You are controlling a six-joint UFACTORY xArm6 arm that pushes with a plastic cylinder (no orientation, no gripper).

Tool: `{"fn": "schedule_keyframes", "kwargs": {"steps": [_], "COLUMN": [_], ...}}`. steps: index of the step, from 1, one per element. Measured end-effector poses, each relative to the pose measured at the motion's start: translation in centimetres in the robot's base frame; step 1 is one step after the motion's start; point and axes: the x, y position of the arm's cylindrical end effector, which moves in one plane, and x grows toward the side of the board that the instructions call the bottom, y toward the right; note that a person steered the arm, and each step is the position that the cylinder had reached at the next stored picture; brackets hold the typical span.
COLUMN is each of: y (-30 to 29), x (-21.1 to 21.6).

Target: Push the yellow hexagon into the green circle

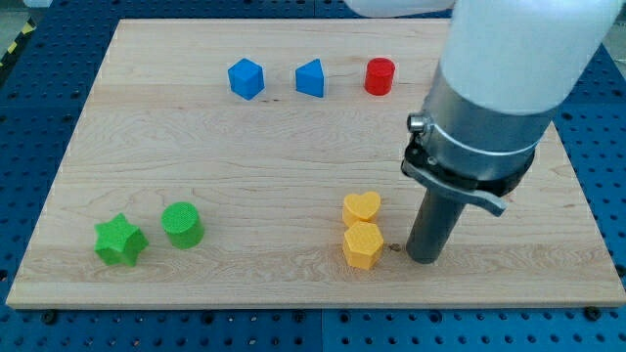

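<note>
The yellow hexagon [362,244] lies on the wooden board near the view's bottom, right of centre. A yellow heart [362,207] touches its top side. The green circle [182,224] stands far to the view's left, with a green star [119,241] just left of it. My tip [423,258] rests on the board just right of the yellow hexagon, a small gap apart from it.
A blue cube-like block [245,78], a blue wedge-shaped block [310,77] and a red cylinder [380,75] stand in a row near the view's top. The board [293,147] ends close below the yellow hexagon. The arm's wide body [509,88] hides the board's upper right.
</note>
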Motion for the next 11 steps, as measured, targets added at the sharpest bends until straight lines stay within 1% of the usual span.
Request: {"fn": "schedule_keyframes", "kwargs": {"steps": [1, 3, 5, 7, 10, 11], "y": [-0.7, -6.2, -9.9, -13.7, -18.9, -19.7], "x": [0.0, -0.1, -0.2, -2.3, -3.6, -3.6]}}
